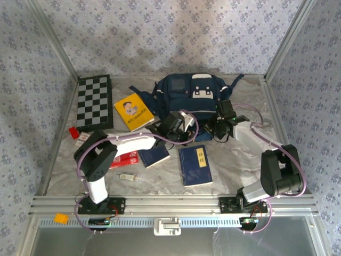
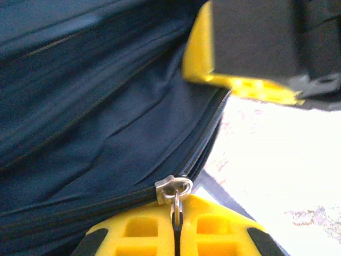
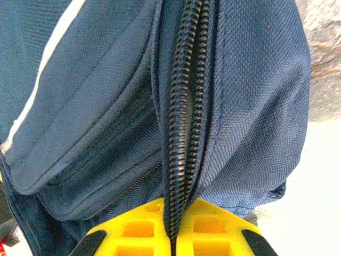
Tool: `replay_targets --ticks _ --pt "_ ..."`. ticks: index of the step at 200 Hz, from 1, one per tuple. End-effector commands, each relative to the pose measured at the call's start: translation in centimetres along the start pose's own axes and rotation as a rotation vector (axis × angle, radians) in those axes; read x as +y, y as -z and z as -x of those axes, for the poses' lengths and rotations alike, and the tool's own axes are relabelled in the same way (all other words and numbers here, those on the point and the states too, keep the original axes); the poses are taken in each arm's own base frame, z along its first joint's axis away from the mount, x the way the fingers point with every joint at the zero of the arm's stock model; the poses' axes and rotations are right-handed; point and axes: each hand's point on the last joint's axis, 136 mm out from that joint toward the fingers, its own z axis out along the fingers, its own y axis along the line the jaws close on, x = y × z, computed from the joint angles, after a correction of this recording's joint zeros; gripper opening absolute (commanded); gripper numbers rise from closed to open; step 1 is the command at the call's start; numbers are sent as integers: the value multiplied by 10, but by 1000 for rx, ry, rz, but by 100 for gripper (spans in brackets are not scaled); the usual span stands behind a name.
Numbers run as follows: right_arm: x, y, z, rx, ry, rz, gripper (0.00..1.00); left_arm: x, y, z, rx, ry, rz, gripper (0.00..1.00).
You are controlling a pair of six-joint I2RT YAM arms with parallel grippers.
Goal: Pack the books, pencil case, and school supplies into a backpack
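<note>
Near edge: pale stick (image 1: 127, 176), then the red pencil case (image 1: 126, 159) by my left arm. Two blue books (image 1: 195, 165) lie flat, title strips too small to read. Left gripper (image 2: 175, 221) is clamped on the zip pull (image 2: 173, 188). Right gripper (image 3: 171, 226) pinches the backpack (image 3: 250, 106) along its zip. Yellow book (image 1: 133, 112) lies left of the backpack.

The backpack (image 3: 250, 106) is matt woven cloth, zip pull (image 2: 173, 188) shiny metal.
</note>
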Motion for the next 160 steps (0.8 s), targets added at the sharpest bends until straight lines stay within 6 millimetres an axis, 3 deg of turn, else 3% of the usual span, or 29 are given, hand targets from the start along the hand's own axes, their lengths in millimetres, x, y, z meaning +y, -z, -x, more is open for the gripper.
replay_targets --ticks 1,31,50,63,75,83,99,119,140,160 --pt "-24 15 32 -104 22 -82 0 17 39 20 -76 -10 27 0" --pt "-30 25 42 -139 24 -97 0 65 45 19 -71 44 116 0" --pt "-27 25 42 -142 32 -106 0 76 40 25 -67 77 113 0" --pt "-25 24 37 -123 41 -111 12 72 35 30 -67 84 85 0" --pt "-20 27 30 -113 43 -105 39 61 32 34 -78 83 42 0" --pt "-15 30 21 -97 42 -89 64 54 30 36 -88 73 29 0" --pt "-3 35 0 -74 43 -69 85 45 27 35 -87 51 25 0" --pt "6 38 -24 -63 21 -68 100 41 23 35 -84 51 20 0" --pt "20 30 -44 -28 -44 -2 100 33 21 38 -97 43 1 0" --pt "30 22 -47 -36 -100 38 100 28 19 39 -96 37 -7 0"
